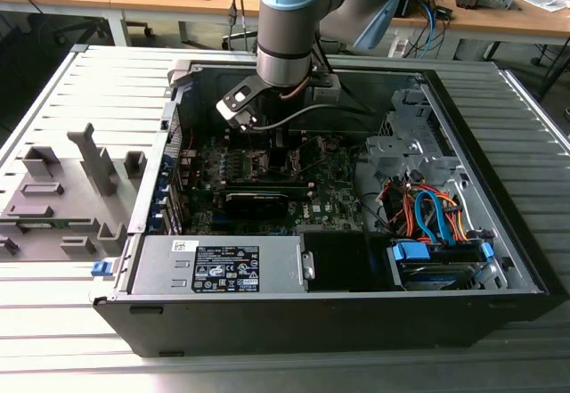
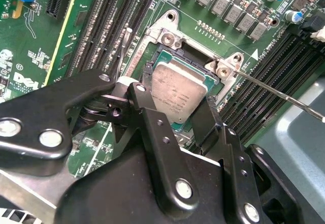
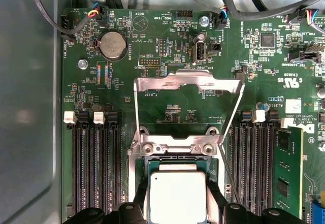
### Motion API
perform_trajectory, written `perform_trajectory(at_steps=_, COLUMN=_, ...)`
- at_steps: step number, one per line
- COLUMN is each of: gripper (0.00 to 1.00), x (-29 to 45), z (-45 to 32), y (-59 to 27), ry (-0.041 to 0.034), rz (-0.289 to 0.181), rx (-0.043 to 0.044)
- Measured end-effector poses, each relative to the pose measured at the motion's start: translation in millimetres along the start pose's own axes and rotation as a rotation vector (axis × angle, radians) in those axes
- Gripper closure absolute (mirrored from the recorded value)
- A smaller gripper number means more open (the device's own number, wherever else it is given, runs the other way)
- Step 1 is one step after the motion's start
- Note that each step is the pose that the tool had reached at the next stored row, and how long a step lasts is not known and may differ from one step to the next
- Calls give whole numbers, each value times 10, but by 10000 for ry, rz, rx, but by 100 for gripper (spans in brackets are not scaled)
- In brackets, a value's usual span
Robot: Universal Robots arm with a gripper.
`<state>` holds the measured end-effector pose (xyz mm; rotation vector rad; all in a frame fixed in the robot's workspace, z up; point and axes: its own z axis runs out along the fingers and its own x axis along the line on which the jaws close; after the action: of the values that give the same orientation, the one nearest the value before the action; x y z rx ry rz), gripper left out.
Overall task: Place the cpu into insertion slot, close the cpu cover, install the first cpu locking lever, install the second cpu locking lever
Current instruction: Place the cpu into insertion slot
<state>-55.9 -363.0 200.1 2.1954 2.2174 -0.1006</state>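
Note:
The cpu [image 2: 175,94], a silvery square chip, lies in or just over the insertion slot [image 2: 170,37], whose metal rim frames it. In both wrist views my gripper [image 2: 177,89] has a black finger against each of two opposite sides of the cpu [image 3: 176,196]. The cpu cover [image 3: 188,81], a thin silver frame with a large window, stands swung up from the slot's hinge side [image 3: 175,147]. A thin locking lever [image 2: 284,96] sticks out free past one corner of the slot. In the exterior view the gripper [image 1: 272,148] reaches down into the open computer case [image 1: 499,259].
Long black memory slots [image 3: 96,173] flank the socket, one holding a green module [image 3: 287,173]. A coin cell [image 3: 111,45] and cables [image 3: 254,5] lie beyond the cover. A black card [image 1: 258,201], a drive bay with orange and blue cables [image 1: 427,219] and a power supply [image 1: 218,264] fill the case.

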Motion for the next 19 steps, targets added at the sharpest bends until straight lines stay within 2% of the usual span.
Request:
perform_trajectory(at_steps=16, gripper=46, x=3, z=9, y=7, ry=6, rz=-1, rx=-2)
perform_trajectory(at_steps=17, gripper=38, x=4, z=10, y=8, ry=5, rz=-1, rx=-3)
perform_trajectory(at_steps=19, gripper=38, x=2, z=9, y=7, ry=1, rz=-1, rx=-1)
